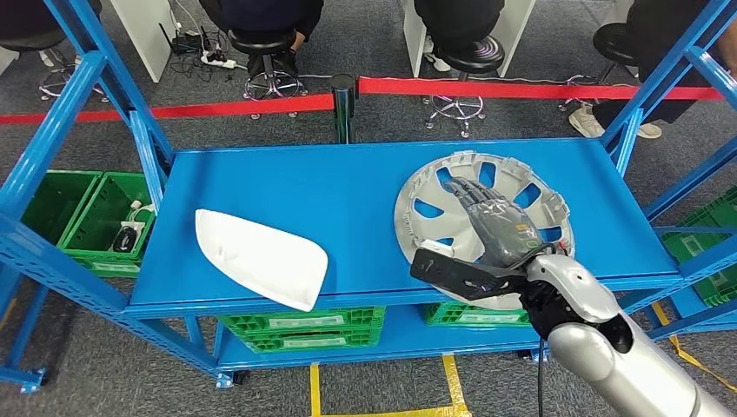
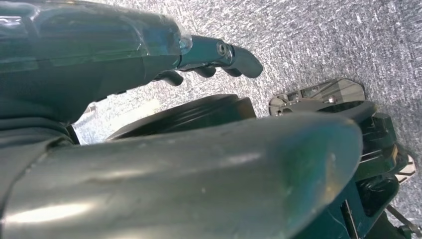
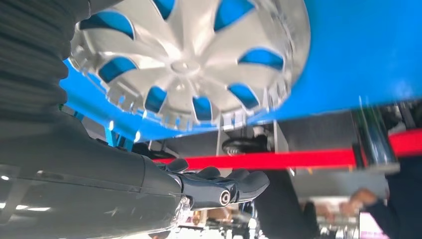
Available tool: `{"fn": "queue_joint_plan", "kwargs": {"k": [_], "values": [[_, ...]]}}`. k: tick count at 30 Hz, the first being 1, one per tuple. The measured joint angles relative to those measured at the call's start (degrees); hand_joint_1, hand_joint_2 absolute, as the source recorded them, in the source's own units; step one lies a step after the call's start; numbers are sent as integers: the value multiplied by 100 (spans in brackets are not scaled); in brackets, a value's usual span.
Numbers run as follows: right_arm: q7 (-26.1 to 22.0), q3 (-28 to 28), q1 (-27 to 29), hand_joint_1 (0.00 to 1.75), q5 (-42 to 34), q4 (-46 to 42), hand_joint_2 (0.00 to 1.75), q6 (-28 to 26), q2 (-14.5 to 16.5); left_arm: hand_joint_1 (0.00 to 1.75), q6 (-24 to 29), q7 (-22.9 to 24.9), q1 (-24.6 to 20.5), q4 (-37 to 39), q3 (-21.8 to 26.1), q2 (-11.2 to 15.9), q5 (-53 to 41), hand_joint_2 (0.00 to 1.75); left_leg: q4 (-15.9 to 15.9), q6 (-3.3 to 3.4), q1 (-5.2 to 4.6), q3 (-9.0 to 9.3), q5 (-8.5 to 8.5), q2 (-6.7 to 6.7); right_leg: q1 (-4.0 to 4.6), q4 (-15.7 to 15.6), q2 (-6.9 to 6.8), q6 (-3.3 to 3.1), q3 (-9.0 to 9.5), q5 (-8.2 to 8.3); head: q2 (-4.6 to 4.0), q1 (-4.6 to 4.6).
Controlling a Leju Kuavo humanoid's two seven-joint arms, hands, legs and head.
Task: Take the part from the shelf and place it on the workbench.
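Grey carpet runs under a blue shelf (image 1: pixel 348 187) whose flat top holds two things: a silver wheel cover (image 1: pixel 434 195) on the right and a white curved panel (image 1: pixel 259 258) on the left, well apart from each other. Beyond the far edge a red barrier tape (image 1: pixel 243 107) crosses the scene, with a dark post (image 1: pixel 343 109) at its middle. Four stools show past it; the people on them are cut off at the top of the picture, so only legs and shoes can be made out.

Green crates sit lower down — two to the left of the shelf (image 1: pixel 82 221), more under the top board, and one cut off at the right edge. Their contents are hard to make out.

The right hand (image 1: pixel 495 228) lies over the wheel cover's near-right part, fingers stretched out flat and close together across the spokes. It hides that part of the cover, and whether the fingers press on it or hover just above cannot be told; nothing is gripped. In the right wrist view the fingers (image 3: pixel 239 181) lie together, nearly straight, with the cover beside them.

The left hand (image 2: pixel 209 57) hangs over the carpet floor — fingers loosely extended, holding nothing.
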Motion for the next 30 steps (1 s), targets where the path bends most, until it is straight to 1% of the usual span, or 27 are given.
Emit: {"fn": "queue_joint_plan", "kwargs": {"k": [1,3,8,10,14,21,30], "values": [[0,18,-24,0,-29,5,175,1,-47,0,8,-5,0,0,-1,-5,7,0,0,0,0,0,0,-3,0,0,-1,0,0,0,0,0],[1,31,-29,0,-80,26,175,204,-126,0,15,-8,0,0,-1,-16,22,0,0,0,0,-1,0,-10,0,-1,-4,0,0,0,0,0],[0,-156,262,0,-49,180,175,1298,-187,0,16,16,1,0,0,-25,26,0,0,0,0,-4,0,-35,0,-1,-21,0,1,-1,0,1],[1,-298,431,0,-8,263,175,1569,-187,0,16,22,2,0,0,-26,21,0,0,0,0,-6,0,-40,0,-1,-25,0,1,-1,0,2],[2,-536,617,0,11,390,175,1710,-187,0,16,32,1,0,1,-27,17,0,0,0,0,-5,0,-35,0,-1,-22,0,1,-1,0,1],[1,-781,757,0,115,537,175,1867,-183,0,16,31,2,0,0,-30,14,0,0,0,-1,-4,1,-31,0,-2,-24,0,1,-1,0,-3],[2,-1325,1007,0,215,672,175,2109,-185,0,15,-8,1,0,0,-32,8,0,0,0,-1,-4,0,-30,0,-2,-23,0,1,-1,0,-3]]}}
